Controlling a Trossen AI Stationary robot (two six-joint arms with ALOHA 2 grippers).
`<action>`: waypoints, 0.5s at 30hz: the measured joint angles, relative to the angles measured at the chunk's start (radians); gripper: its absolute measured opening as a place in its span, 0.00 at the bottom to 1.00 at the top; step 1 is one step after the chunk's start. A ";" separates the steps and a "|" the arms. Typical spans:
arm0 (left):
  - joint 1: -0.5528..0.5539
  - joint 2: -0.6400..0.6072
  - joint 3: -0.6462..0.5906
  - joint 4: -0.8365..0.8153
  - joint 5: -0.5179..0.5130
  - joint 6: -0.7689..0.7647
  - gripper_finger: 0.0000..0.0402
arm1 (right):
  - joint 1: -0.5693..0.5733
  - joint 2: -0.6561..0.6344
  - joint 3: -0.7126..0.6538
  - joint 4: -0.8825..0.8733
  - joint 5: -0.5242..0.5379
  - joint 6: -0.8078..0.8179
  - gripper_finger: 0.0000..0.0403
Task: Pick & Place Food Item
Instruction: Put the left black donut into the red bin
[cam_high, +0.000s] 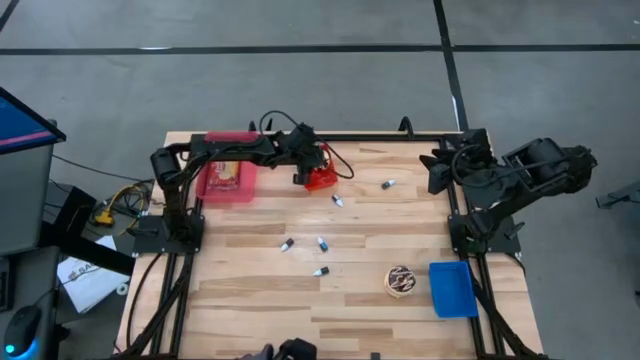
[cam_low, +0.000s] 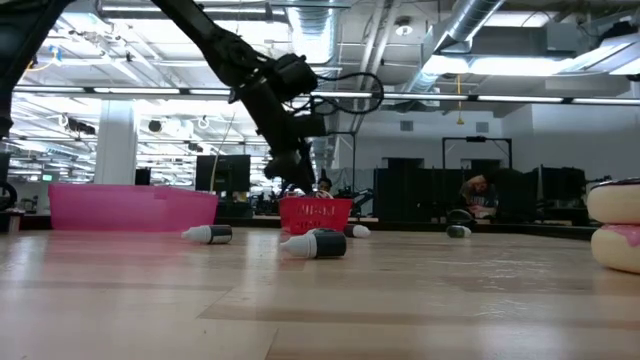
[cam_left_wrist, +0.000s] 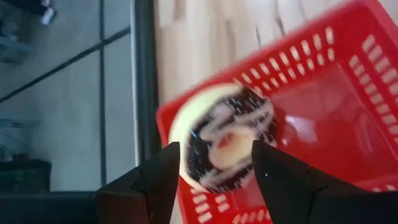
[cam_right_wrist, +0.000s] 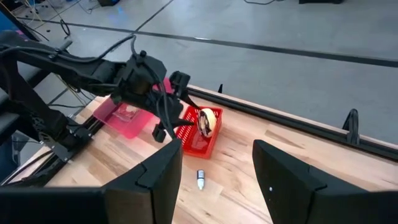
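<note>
A chocolate-iced donut with white stripes (cam_left_wrist: 224, 134) stands on edge just beyond the fingers of my left gripper (cam_left_wrist: 214, 152), over the red basket (cam_left_wrist: 323, 118). In the right wrist view the donut (cam_right_wrist: 208, 121) sits at the basket's (cam_right_wrist: 198, 140) far end, its top above the rim. In the high view the left gripper (cam_high: 305, 170) is at the basket (cam_high: 322, 181) near the table's far edge. My right gripper (cam_right_wrist: 217, 152) waits open and high at the far right (cam_high: 438, 172), with nothing between its fingers. My left gripper has nothing between its two fingers (cam_left_wrist: 163, 180), which stand part open in front of the donut. The iced face is turned toward the wrist. The fingers slant down from the table's left side. The donut is on edge, its lower part inside the basket.
A pink bin (cam_high: 228, 180) stands left of the basket. A second iced donut (cam_high: 402, 281) lies beside a blue tray (cam_high: 452, 290) at the near right. Several small capped tubes (cam_high: 321, 243) lie scattered over the middle of the wooden table (cam_high: 250, 300).
</note>
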 joint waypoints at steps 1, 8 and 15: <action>0.002 0.001 0.002 0.022 -0.005 0.000 0.49 | 0.000 -0.001 0.000 0.000 0.000 0.000 0.47; 0.012 -0.001 0.004 0.052 -0.004 0.007 0.49 | 0.000 -0.001 0.000 0.000 0.000 0.000 0.47; 0.014 0.009 0.003 0.051 -0.003 0.009 0.43 | 0.000 -0.001 0.000 -0.002 -0.001 0.000 0.47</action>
